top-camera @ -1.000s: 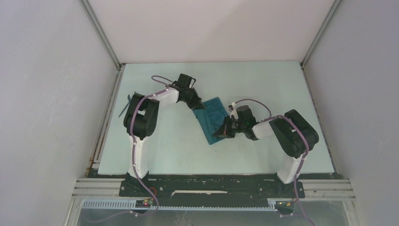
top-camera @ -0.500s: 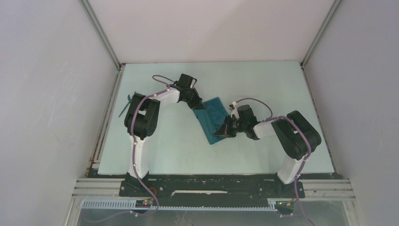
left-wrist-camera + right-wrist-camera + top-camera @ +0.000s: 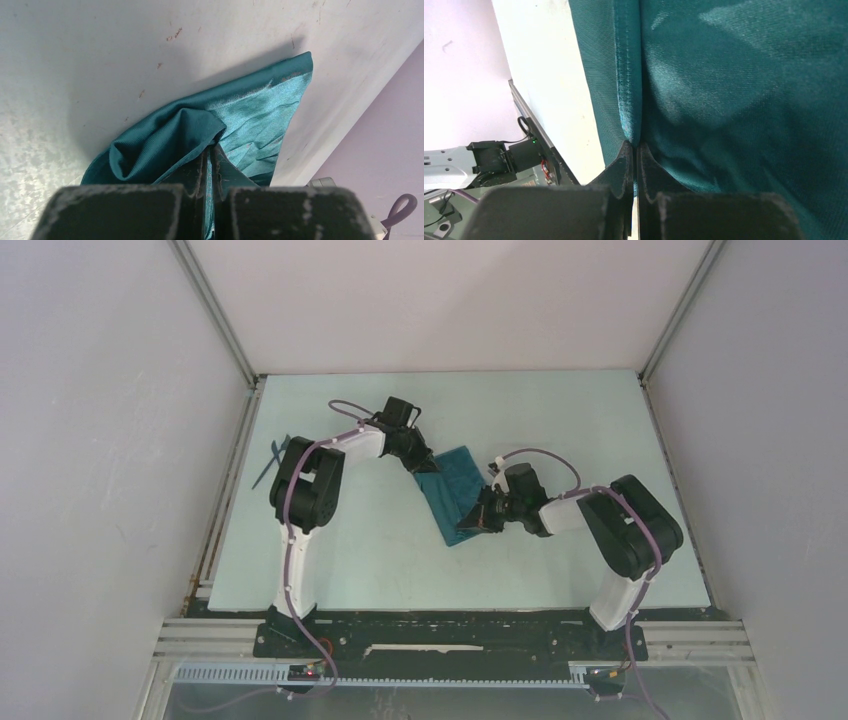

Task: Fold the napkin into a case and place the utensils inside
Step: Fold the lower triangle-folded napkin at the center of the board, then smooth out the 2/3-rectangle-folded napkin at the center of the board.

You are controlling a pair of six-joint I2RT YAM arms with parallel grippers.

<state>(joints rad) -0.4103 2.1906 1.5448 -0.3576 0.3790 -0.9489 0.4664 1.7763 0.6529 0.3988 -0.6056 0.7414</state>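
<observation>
The left jaws are clamped on the far corner of the teal napkin (image 3: 455, 490), which lies on the pale surface (image 3: 380, 550). The right jaws pinch its near hem.

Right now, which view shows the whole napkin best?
Top external: nearly all of the napkin shows, stretched between the left claw and right claw. Left wrist shows one bunched, pinched end; right wrist only a close-up of hem and fabric.
</observation>
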